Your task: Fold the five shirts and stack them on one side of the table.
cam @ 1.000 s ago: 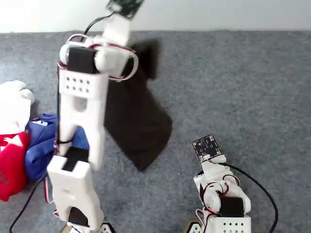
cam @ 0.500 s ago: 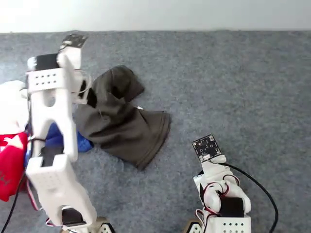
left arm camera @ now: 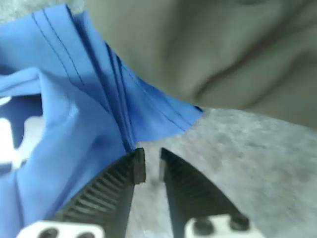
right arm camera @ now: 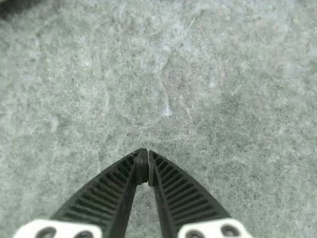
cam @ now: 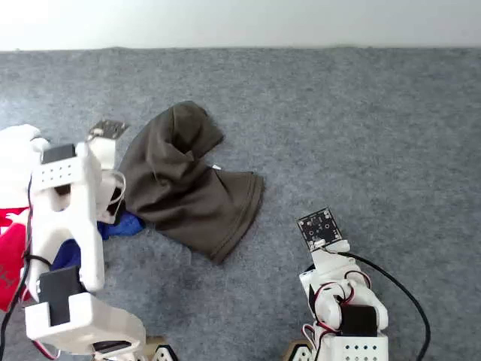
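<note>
Left white plastic arm point(cam: 71, 203): base at near-left corner of the grey felt table point(cam: 391, 135), links stretched toward the far edge along the left side, upper link raised over the base. Its small black wrist camera board point(cam: 107, 129) sits at the far end; wrist pitched down. Left black ribbed gripper point(left arm camera: 151, 161) points down at the table, fingers point(left arm camera: 124, 183) a narrow gap apart, nothing between them.

Right white plastic arm point(cam: 342, 301): base at near edge, right of centre, folded back compactly over its base. Its black wrist camera board point(cam: 321, 228) faces up. Right black ribbed gripper point(right arm camera: 143, 166) hangs above the table surface, tips pressed together, empty.
</note>
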Controlling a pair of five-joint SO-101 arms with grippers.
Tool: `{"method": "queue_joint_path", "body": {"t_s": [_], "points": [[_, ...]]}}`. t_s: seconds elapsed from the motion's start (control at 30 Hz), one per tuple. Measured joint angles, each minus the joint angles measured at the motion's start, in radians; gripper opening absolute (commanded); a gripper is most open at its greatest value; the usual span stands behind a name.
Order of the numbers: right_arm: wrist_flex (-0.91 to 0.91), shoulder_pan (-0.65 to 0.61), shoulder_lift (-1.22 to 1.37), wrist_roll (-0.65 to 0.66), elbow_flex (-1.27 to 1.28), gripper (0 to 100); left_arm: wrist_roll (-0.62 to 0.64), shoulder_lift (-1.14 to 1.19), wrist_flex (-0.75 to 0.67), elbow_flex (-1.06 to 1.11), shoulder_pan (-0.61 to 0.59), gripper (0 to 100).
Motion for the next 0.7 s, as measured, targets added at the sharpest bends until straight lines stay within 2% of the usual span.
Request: {"method": "queue_joint_path", "body": {"t_s": [0.2,0.37,0.5,0.7], "points": [[0.000,0.000,0.000,0.000,0.000,2.0,-0.084,-0.002,-0.272,0.175,-0.089,3],[0.000,0.000,0.000,0.000,0.000,2.0,-0.129,0.057,-0.373,0.144,-0.212,3],[0.000,0.000,0.000,0.000,0.000,2.0,-0.132,0.210,-0.328,-0.032,-0.301,3],[0.000,0.000,0.000,0.000,0.000,2.0,-0.133,0.419,-0.061,-0.413,-0.381,1]]}}
